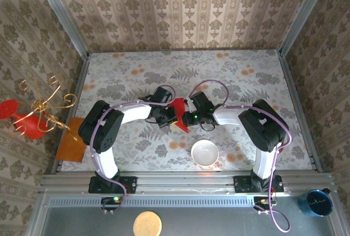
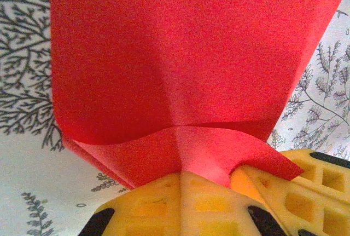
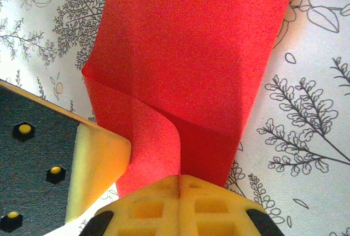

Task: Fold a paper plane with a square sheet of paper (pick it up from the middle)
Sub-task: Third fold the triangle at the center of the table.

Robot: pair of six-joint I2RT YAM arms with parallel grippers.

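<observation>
Table: we see a flower-patterned top with papered walls on three sides; both arms are bolted at its near edge.
Left arm: it bends up from its base and reaches right, toward the middle of the table.
Right arm: we see it mirror the other, reaching left, so the two wrists meet near the centre.
Ornament: red with gold wire curls, it sits off the table's left side, against the wall.
Board: orange-brown and rectangular, it lies at the table's left edge, just below the ornament.
Sheet of paper: bright red, it is pinched between the two wrists at mid-table, well behind the bowl. In the left wrist view we see a crease across it and a loose flap curling near the fingers. In the right wrist view one edge rolls over in a soft bend.
Bowl: white and upright, it sits toward the near edge, between the arm bases.
Disc: round and tan, we find it on the grey ledge in front of the rail.
Cup: dark blue, it stands at the ledge's right end.
Left gripper: its yellow fingers are pressed together on the paper's lower edge.
Right gripper: likewise clamped on the paper, close beside its partner.
</observation>
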